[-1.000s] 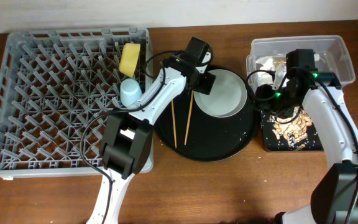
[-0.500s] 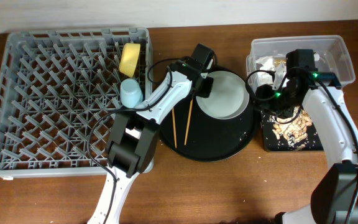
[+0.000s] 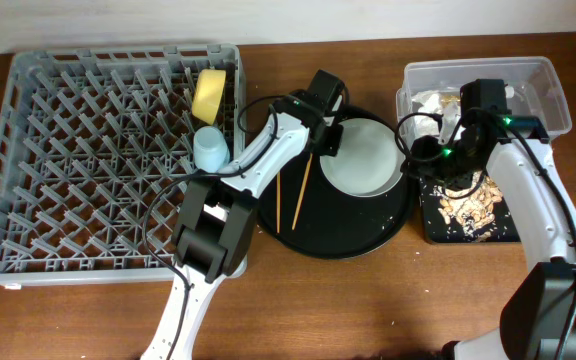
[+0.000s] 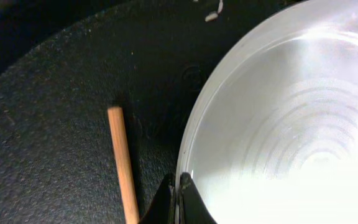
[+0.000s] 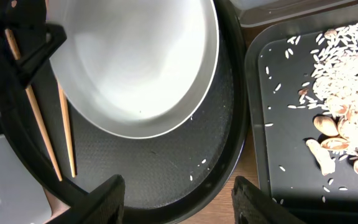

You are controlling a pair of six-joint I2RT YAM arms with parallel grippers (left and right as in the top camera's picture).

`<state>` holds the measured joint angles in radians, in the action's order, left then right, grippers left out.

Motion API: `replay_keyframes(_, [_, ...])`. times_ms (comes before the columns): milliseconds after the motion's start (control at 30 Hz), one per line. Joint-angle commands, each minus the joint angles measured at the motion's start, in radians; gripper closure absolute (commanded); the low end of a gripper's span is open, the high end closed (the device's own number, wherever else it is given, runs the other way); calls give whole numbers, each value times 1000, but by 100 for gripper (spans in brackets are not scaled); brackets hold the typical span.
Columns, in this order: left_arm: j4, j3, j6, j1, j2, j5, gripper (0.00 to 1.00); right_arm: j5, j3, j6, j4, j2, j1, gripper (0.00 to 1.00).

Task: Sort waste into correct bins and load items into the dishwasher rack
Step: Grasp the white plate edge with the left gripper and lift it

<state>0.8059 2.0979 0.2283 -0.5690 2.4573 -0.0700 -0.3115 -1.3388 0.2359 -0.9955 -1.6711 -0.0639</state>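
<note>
Left end effector (image 4: 178, 190) is closed on the near rim of the pale grey-green plate (image 4: 278, 124), its fingertips pinching only a thin bite of the edge. The plate sits on the large round black tray (image 3: 368, 228); whether its gripped side is lifted clear of the tray I cannot tell. The wooden chopsticks (image 4: 122, 162) lie on the same tray just beside the gripped edge, close to the fingers.

Right end effector (image 5: 182, 196) hangs with its jaws spread and nothing between them, above the border between the round tray and the shallow black tray (image 5: 278, 155), which holds the food scraps (image 5: 347, 74). The clear tub (image 3: 550, 75) behind it holds the napkins (image 3: 433, 100).

The dishwasher rack (image 3: 78, 170) already carries the yellow bowl (image 3: 208, 93) and the light blue cup (image 3: 210, 148) near its right side. The plate appears to be next for loading.

The main risk is the grip: a smooth, glossy rim held by so little of the fingertips could pivot or slip out once the plate's weight hangs from one edge. A low lift could drag the plate over the chopsticks and scatter them across the tabletop. On the way to the rack, the plate could knock the cup or bowl, or catch the rack wall.
</note>
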Motion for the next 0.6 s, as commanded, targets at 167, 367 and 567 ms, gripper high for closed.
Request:
replay_keyframes(167, [79,97,-219,120,-351,407,100,10,-6,3,4,-7,-1,43])
replay_keyframes(367, [85,95,-523,274,-397,778,100,10,-6,3,8,-7,-1,43])
replay_keyframes(567, [29,95,-522,450,-397,774,100,10,-6,4,9,-7,-1,43])
